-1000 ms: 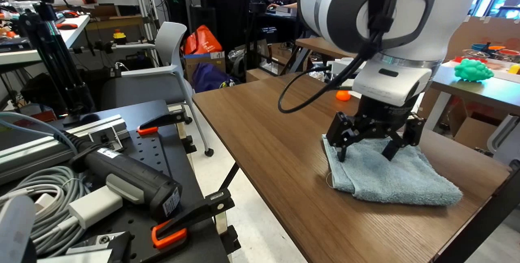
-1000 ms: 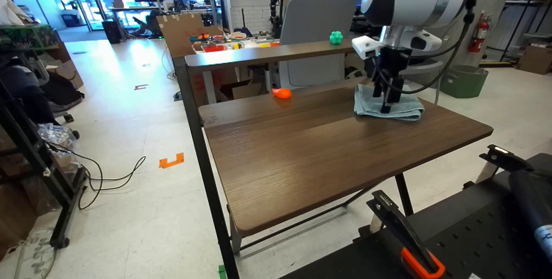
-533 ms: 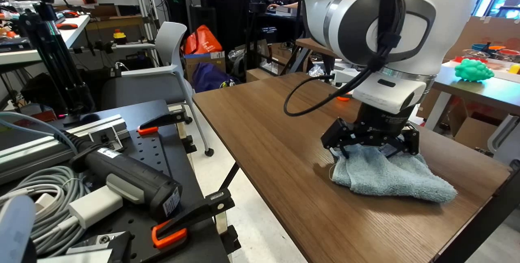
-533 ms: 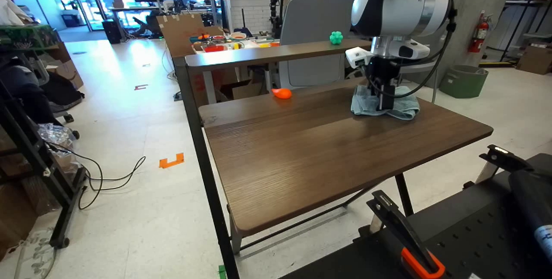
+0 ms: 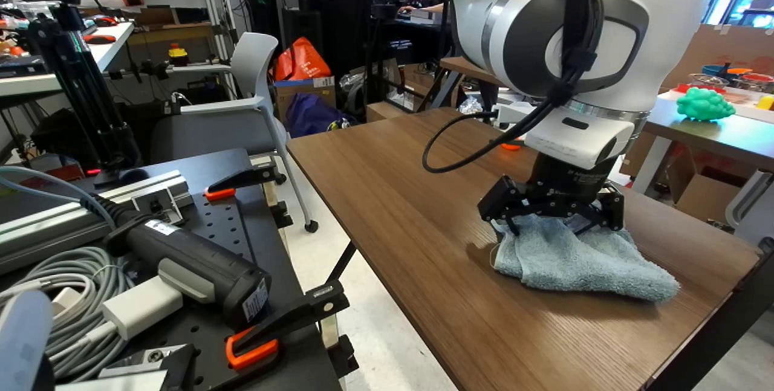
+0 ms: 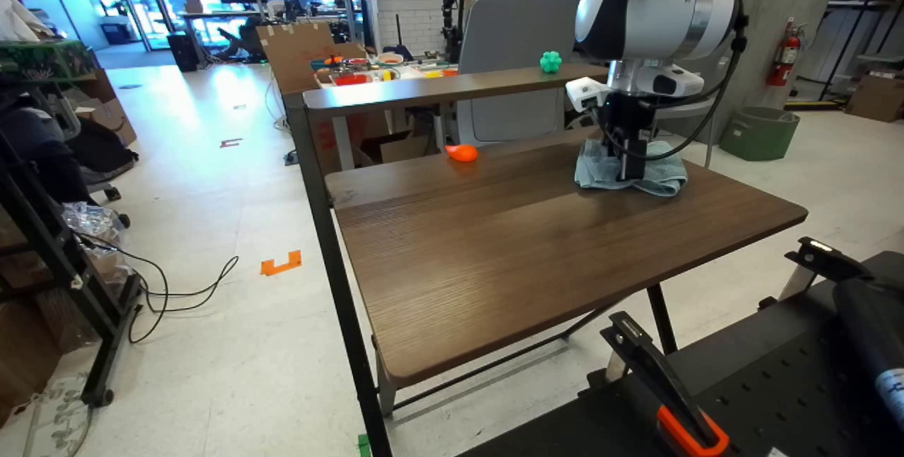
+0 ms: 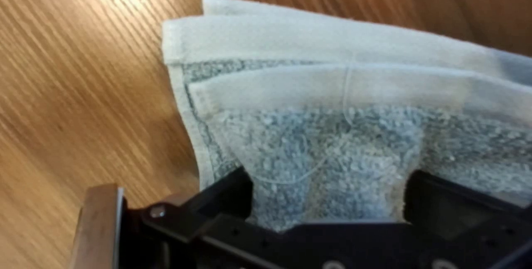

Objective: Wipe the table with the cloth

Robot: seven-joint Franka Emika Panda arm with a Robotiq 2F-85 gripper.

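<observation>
My arm (image 6: pixel 657 8) is hanging over the cloth (image 5: pixel 595 273), wrist (image 5: pixel 580 137) pointing down at it. Got my gripper (image 7: pixel 328 194) open around a bunched-up bit, fingers (image 7: pixel 232 192) either side with a fair gap between them.

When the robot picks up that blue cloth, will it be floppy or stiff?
Probably floppy: the cloth bunches into soft folds at the gripper. Its free end would likely droop, since it sticks out past the gripper. It probably won't slip easily either, because much of its surface looks fuzzy.
</observation>
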